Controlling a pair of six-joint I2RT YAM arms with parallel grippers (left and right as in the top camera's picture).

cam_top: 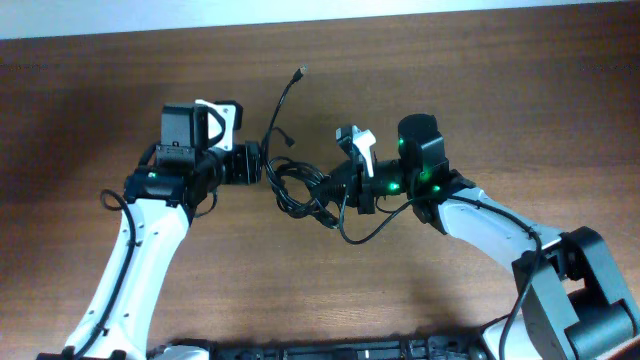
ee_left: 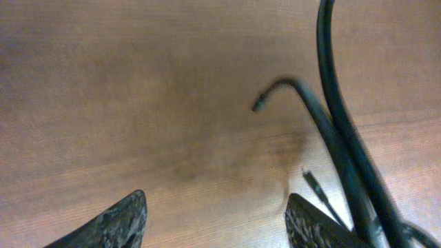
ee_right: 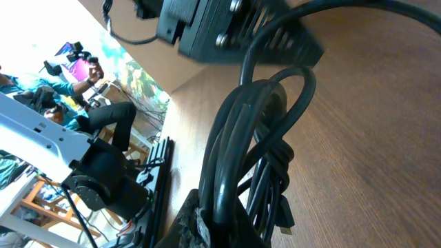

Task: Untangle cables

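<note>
We see a brown wooden table (cam_top: pixel 500 110) carrying everything. The left arm (cam_top: pixel 140 260) and the right arm (cam_top: pixel 500 225) reach in from the near edge toward the middle. Between them lie the cables (cam_top: pixel 300 190) — a black knot of loops near the table's centre, with one strand running up and away to a small plug tip (cam_top: pixel 301 71). The right pincer (cam_top: pixel 338 190) is clamped together on the knot's right side; its wrist view shows the bundle rising out of its grip. The left pincer (cam_top: pixel 262 166) sits just beside the knot's left edge, its fingers (ee_left: pixel 117 224) apart with bare wood between them — two strands pass by on one side
</note>
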